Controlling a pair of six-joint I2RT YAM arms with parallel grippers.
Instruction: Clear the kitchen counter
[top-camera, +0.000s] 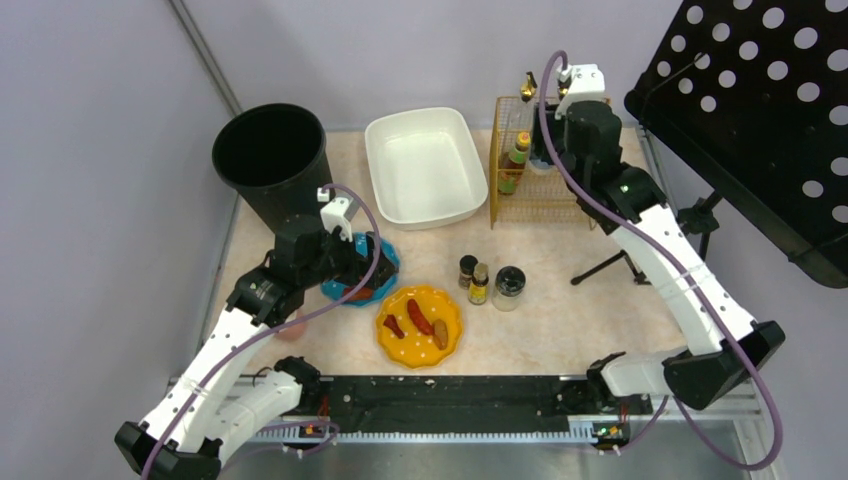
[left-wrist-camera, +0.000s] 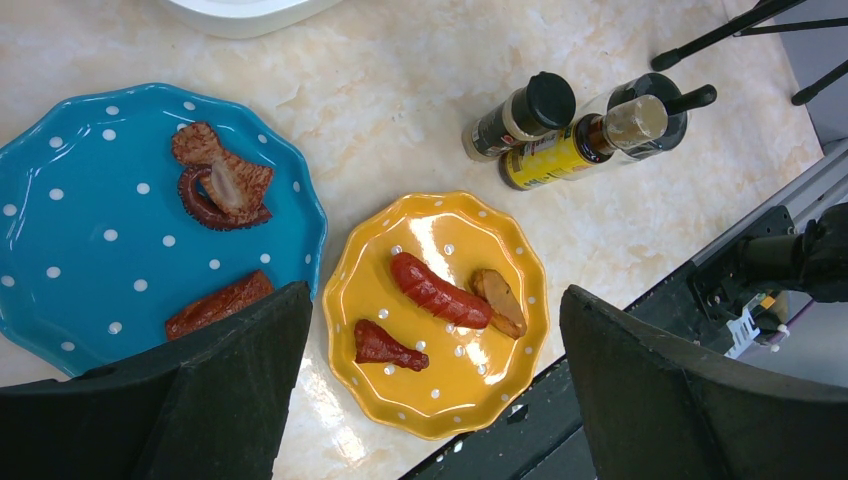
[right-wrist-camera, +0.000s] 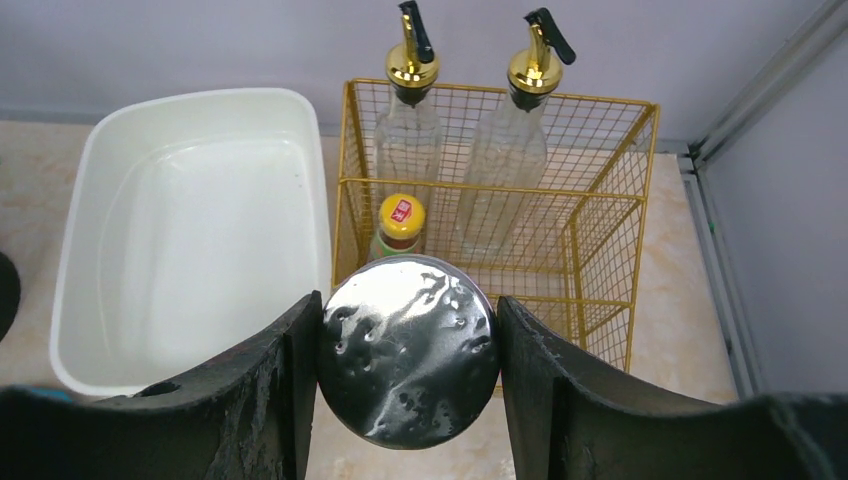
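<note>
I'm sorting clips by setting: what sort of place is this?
Probably a mock kitchen in a robot lab: a marbled kitchen counter edged by metal rails, a yellow plate of food beside spice jars, and a wire rack of oil bottles, with plain grey panels around.

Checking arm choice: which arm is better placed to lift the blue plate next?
Probably left. The left arm's jaws stand open right above the blue plate; the right arm's jaws are closed on a silver-lidded jar by the wire rack.

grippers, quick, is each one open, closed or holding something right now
left gripper: open, holding nothing
right gripper: closed on a silver-topped container
</note>
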